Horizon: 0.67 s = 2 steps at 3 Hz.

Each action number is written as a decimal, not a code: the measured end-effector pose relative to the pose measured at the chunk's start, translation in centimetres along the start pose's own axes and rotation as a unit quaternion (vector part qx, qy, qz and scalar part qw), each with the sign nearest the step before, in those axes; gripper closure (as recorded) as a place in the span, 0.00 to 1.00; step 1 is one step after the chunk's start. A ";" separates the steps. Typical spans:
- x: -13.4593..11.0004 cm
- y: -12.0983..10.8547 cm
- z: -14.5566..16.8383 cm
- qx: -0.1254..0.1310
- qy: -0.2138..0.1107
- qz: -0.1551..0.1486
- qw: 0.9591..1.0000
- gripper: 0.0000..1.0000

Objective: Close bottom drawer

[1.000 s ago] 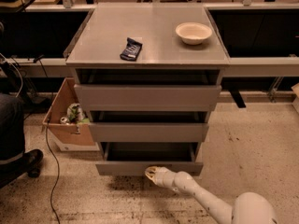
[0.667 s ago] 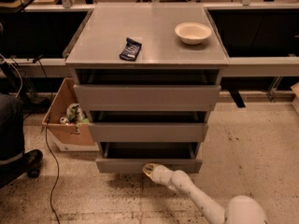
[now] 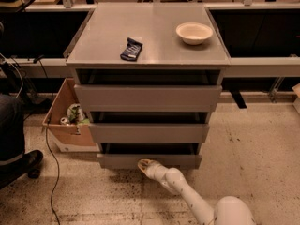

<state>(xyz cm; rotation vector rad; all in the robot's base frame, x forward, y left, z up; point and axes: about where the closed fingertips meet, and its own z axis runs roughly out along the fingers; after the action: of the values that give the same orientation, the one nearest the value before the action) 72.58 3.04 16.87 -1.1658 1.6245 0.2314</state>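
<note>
The bottom drawer [image 3: 122, 161] is the lowest and slimmest grey front of the three in the grey cabinet. It stands out only a little from the cabinet, with a dark gap above it. My gripper [image 3: 144, 164] is at the end of the white arm [image 3: 187, 196] that reaches up from the lower right. It presses against the drawer front slightly left of its middle.
The mid drawer [image 3: 149, 132] and top drawer [image 3: 147, 97] also stand out a little. On the cabinet top lie a dark packet [image 3: 131, 49] and a white bowl [image 3: 194, 33]. A cardboard box [image 3: 65, 121] and a person's leg and shoe [image 3: 16, 149] are at the left. A cable [image 3: 50, 172] trails on the floor.
The bottom drawer has slid back in toward the cabinet. My gripper and arm have moved forward with it, staying against its front.
</note>
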 end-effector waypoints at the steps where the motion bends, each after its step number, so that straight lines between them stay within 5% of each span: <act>1: -2.7 -0.3 3.1 0.010 -0.030 0.002 1.000 1.00; 2: -4.5 -0.3 4.8 0.014 -0.049 0.003 0.999 1.00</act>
<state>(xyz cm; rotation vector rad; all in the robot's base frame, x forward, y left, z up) 75.63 8.53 18.78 -1.1117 1.5419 0.2646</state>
